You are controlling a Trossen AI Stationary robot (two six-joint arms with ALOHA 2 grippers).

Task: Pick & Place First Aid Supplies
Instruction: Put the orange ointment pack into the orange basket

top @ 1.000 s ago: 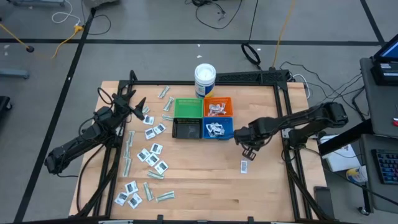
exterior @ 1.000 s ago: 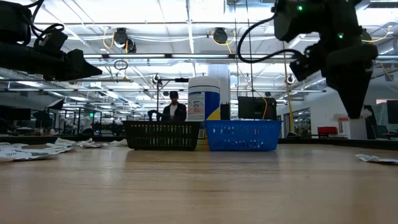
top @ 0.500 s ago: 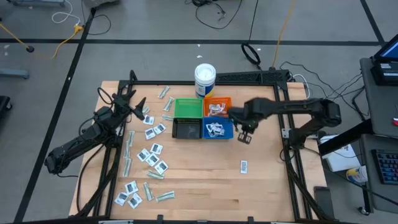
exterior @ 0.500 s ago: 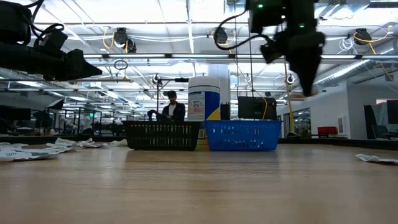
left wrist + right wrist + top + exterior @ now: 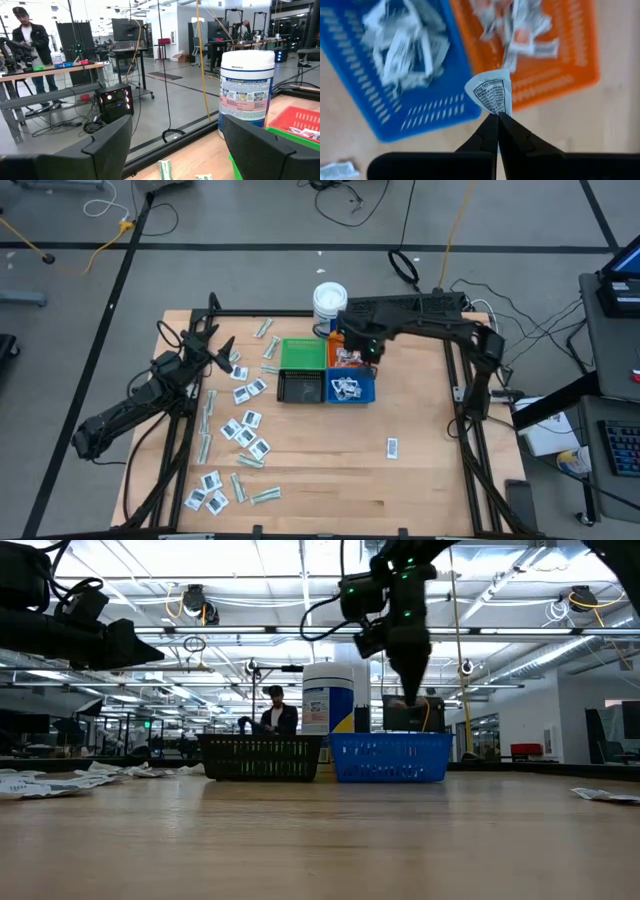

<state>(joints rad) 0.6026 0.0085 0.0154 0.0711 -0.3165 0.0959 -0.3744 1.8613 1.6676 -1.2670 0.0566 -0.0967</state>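
My right gripper [image 5: 366, 347] hangs above the orange bin [image 5: 351, 352] and is shut on one small white sachet with black print [image 5: 492, 95]. The low view shows it [image 5: 409, 688] well above the bins. My left gripper [image 5: 216, 350] waits open near the table's left side, above the scattered white sachets and pale-green strips [image 5: 240, 427] lying flat on the wood. The left wrist view shows its wide-apart fingers [image 5: 178, 146] holding nothing. More sachets lie in the orange bin [image 5: 555, 55] and the blue bin [image 5: 405, 75]. One sachet [image 5: 392, 447] lies alone on the table's right. My right gripper pinches the white sachet by one edge [image 5: 495, 112] between its two shut fingertips [image 5: 489, 131]. The sachet sticks out beyond the tips, lifted clear, over the gap between the blue and orange bins. The fingers point down from above.
Green bin [image 5: 302, 354], black bin [image 5: 300, 387], blue bin [image 5: 350, 389] and orange bin stand in a square block at the table's middle far side. A white tub with a blue label [image 5: 329, 307] stands behind them. A person [image 5: 278, 715] is in the room beyond.
My right gripper has travelled from the table's right near part toward the far edge and to the left, passing the blue bin and ending above the orange bin, staying raised. The lone sachet on the right has stayed where it lay. The left arm has kept still.
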